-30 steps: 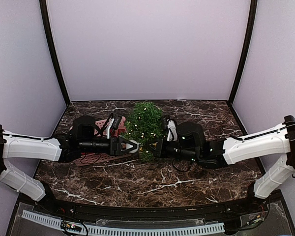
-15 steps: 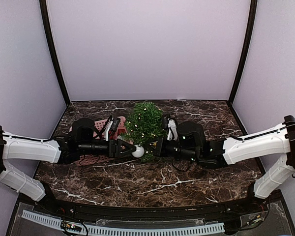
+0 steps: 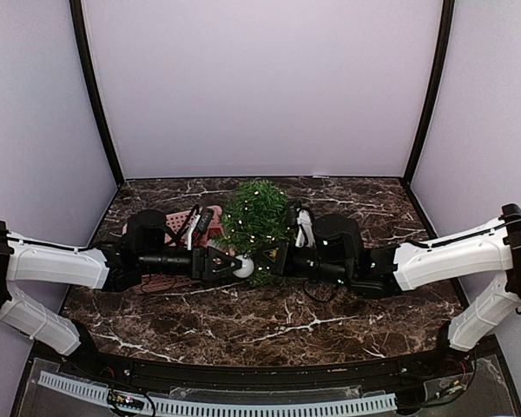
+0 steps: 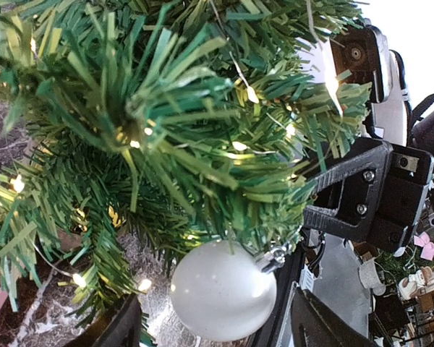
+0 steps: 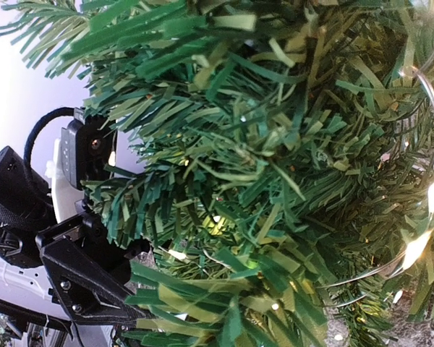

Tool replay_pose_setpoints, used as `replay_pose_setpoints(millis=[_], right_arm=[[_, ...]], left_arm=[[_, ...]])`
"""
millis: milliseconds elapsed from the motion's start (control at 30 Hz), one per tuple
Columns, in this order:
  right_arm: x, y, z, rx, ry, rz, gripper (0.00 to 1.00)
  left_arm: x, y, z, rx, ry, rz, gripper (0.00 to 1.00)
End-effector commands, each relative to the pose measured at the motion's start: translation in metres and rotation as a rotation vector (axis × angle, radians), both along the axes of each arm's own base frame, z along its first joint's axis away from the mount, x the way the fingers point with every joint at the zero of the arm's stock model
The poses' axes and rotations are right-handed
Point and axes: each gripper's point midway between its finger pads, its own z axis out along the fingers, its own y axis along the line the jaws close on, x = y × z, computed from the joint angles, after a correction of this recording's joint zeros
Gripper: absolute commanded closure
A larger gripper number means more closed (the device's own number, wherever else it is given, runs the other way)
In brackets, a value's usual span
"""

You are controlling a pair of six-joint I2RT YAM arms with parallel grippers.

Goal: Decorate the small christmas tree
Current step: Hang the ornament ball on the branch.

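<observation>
**Hidden or unclear.** The pot of the small christmas tree [image 3: 256, 217] cannot be seen in any view; branches and both wrists cover the base. The right gripper [image 3: 272, 257] is pushed into the lower foliage, and its wrist camera shows only needles, a bare light wire [image 5: 427, 108] and the opposite arm's black finger. Its jaws are clenched; whether any needles are caught between them cannot be told. A pink basket [image 3: 161, 280] lies mostly under the left arm, its contents unreadable.

**Tree and grippers.** The tree stands upright at mid-table, towards the back, its warm lights [image 4: 240, 146] lit. The left gripper [image 3: 233, 263] meets it low on its front left side, the right gripper low on its front right, the two nearly nose to nose. A white ball ornament [image 4: 223, 289] hangs by its cap from a lower branch. The left gripper is released: its fingers [image 4: 123, 329] stand either side of the ball, with a gap showing on each side.

**Edges and room.** The marble table [image 3: 269, 330] is open on the near side of both arms. Behind the tree a strip of marble runs to the back wall. The side walls are well apart from it.
</observation>
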Motion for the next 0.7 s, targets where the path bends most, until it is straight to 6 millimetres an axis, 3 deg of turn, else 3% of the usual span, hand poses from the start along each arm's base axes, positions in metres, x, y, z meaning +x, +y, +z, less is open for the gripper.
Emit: replay_pose_setpoints(millis=[0, 200, 400, 567, 667], right_arm=[[-0.001, 0.000, 0.017, 0.058, -0.021, -0.011, 1.00], [-0.001, -0.003, 0.017, 0.058, -0.023, -0.018, 1.00], [-0.002, -0.003, 0.024, 0.067, -0.039, -0.005, 1.00], [-0.004, -0.002, 0.026, 0.060, -0.049, 0.010, 1.00], [-0.005, 0.000, 0.024, 0.058, -0.046, 0.018, 1.00]], left_arm=[[-0.005, -0.006, 0.007, -0.045, -0.015, -0.047, 0.26], [-0.001, -0.012, 0.004, -0.039, -0.002, -0.057, 0.29], [-0.003, -0.014, 0.003, -0.043, 0.007, -0.066, 0.44], [-0.004, -0.017, 0.003, -0.052, 0.010, -0.074, 0.43], [-0.005, -0.020, 0.002, -0.062, 0.014, -0.081, 0.34]])
